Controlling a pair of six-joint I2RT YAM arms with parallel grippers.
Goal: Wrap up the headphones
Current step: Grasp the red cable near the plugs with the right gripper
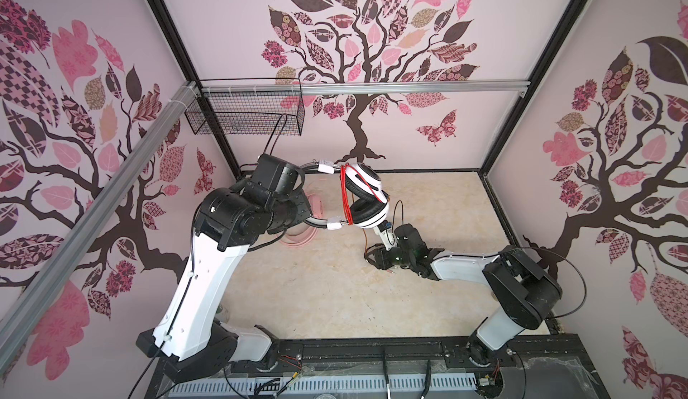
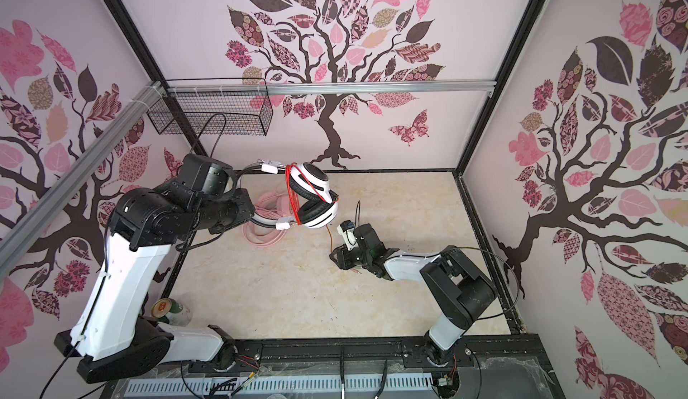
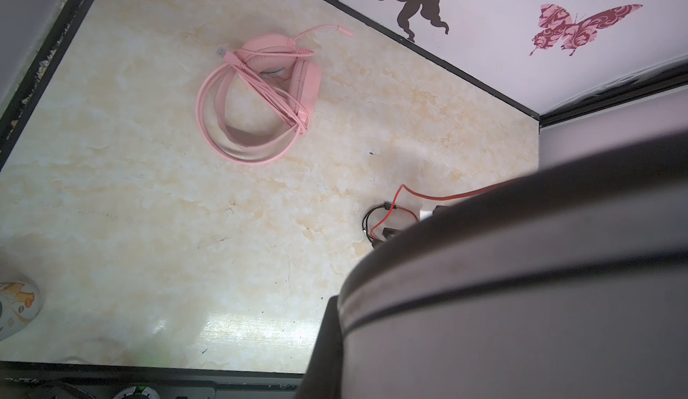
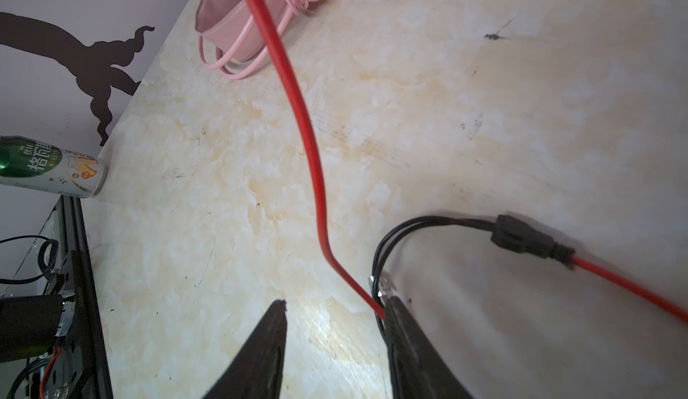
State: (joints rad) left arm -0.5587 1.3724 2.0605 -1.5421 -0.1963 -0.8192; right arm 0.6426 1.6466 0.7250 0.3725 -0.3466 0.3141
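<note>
Two headsets. White-and-black plastic over-ear headset (image 1: pixel 366 183) up in air, headband clenched in left hand (image 2: pixel 245 207). Orange-red cable (image 4: pixel 309 136) looped round it beside earcups, loose end running down to right hand (image 4: pixel 335 304). Right hand released, jaws apart, cable against one jaw's inner face. Pale pink cable-bound headset (image 3: pixel 268 95) flat on marbled cream worktop (image 3: pixel 149 211), beneath left hand.

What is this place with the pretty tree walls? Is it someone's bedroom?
Probably not: it looks like a robot test booth. Two robot arms stand on a black rail, a metal bar crosses the tree-papered back wall, and the floor is really a marble-look tabletop.
</note>
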